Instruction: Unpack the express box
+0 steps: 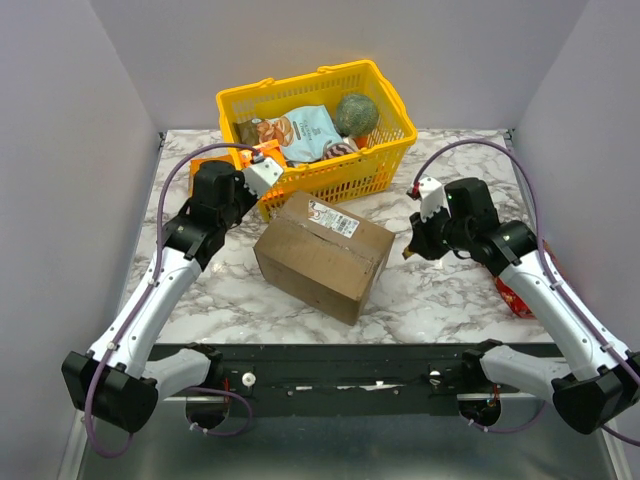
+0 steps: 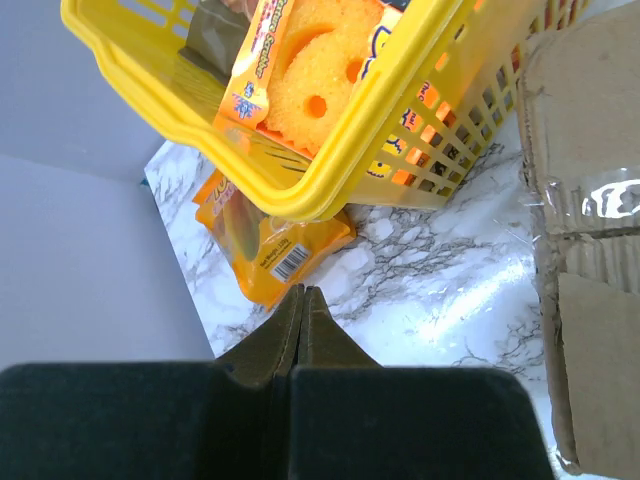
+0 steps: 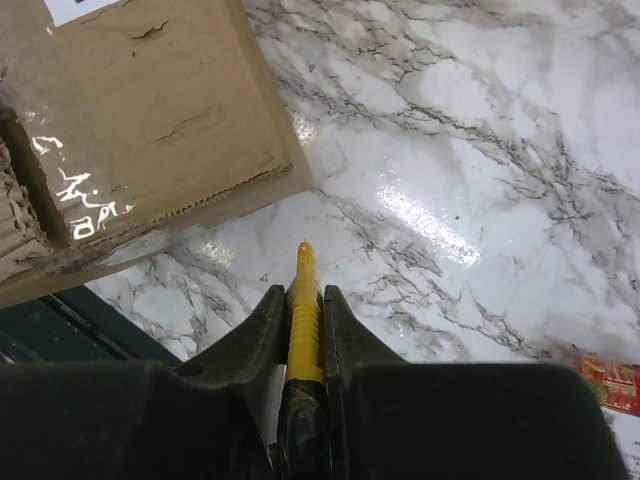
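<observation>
Top view: the express box (image 1: 322,255) sits mid-frame, closed, just below the yellow basket (image 1: 345,178); left wrist: left gripper (image 2: 303,297) pinched together, empty — box at right edge; right wrist: right gripper (image 3: 305,288) clamps a yellow tool (image 3: 304,325) — box upper left.

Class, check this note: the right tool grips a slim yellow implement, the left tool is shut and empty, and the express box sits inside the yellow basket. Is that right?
No. The express box stands on the marble table in front of the yellow basket, not inside it; the top external view shows this. The rest holds.
</observation>
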Robot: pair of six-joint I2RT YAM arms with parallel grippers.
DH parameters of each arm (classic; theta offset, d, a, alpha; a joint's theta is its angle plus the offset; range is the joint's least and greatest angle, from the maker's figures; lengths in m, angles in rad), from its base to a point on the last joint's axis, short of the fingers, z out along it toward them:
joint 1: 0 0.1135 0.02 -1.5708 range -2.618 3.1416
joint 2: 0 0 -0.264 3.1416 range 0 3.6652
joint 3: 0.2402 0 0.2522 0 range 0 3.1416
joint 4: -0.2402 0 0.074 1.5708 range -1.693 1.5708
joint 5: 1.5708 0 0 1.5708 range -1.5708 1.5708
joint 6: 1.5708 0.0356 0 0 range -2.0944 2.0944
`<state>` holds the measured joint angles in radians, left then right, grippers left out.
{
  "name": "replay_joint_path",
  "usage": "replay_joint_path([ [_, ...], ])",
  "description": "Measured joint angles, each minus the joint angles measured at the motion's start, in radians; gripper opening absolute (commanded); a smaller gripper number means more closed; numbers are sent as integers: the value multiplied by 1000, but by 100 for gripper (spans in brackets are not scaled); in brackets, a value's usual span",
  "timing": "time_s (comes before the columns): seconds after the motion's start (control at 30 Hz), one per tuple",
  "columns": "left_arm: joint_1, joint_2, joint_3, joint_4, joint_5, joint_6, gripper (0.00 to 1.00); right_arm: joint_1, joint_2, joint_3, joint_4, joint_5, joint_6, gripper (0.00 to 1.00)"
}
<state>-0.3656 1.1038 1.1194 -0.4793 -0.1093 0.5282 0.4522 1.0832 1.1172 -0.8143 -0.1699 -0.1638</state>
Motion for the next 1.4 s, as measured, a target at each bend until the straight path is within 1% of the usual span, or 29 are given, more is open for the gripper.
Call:
replay_joint_path([
  [0.1, -1, 19, -8, -4, -32, -51, 0, 0, 0, -6, 1, -44, 3, 0],
  [0.2, -1, 21, -45, -23, 4, -85, 0, 0, 3, -6, 9, -88, 6, 0],
  [0.4, -13, -14, -148, -116, 232, -87, 0, 0, 76, 35, 24, -149, 5, 1],
  [0.5, -13, -54, -160, -176, 294, -68, 0, -1, 120, 64, 29, -164, 6, 1],
  [0.8, -9, -188, -207, -291, 332, -30, 0, 16, 280, 202, 37, -175, 6, 0],
  [0.93, -6, -224, -243, -336, 358, -31, 0, 19, 306, 208, 58, -175, 17, 0],
  [1.07, -3, -235, -241, -394, 368, -3, 0, 14, 319, 221, 65, -149, 59, 1],
  [1.13, -3, -241, -219, -448, 373, 29, 0, -21, 332, 249, 58, -143, 87, 0],
  [1.17, -3, -241, -200, -479, 381, 43, 2, -55, 340, 271, 58, -139, 100, 0],
  [1.27, -3, -233, -100, -565, 427, 71, 4, -217, 363, 350, 63, -174, 147, 0],
  [1.3, -3, -227, -60, -580, 449, 77, 5, -270, 369, 372, 65, -206, 163, 0],
  [1.33, -3, -214, -10, -594, 474, 82, 11, -327, 378, 392, 68, -248, 176, 1],
  [1.37, -3, -204, 23, -599, 494, 86, 14, -372, 386, 407, 72, -293, 194, 4],
  [1.4, -3, -189, 65, -594, 527, 93, 18, -409, 396, 414, 82, -357, 212, 8],
])
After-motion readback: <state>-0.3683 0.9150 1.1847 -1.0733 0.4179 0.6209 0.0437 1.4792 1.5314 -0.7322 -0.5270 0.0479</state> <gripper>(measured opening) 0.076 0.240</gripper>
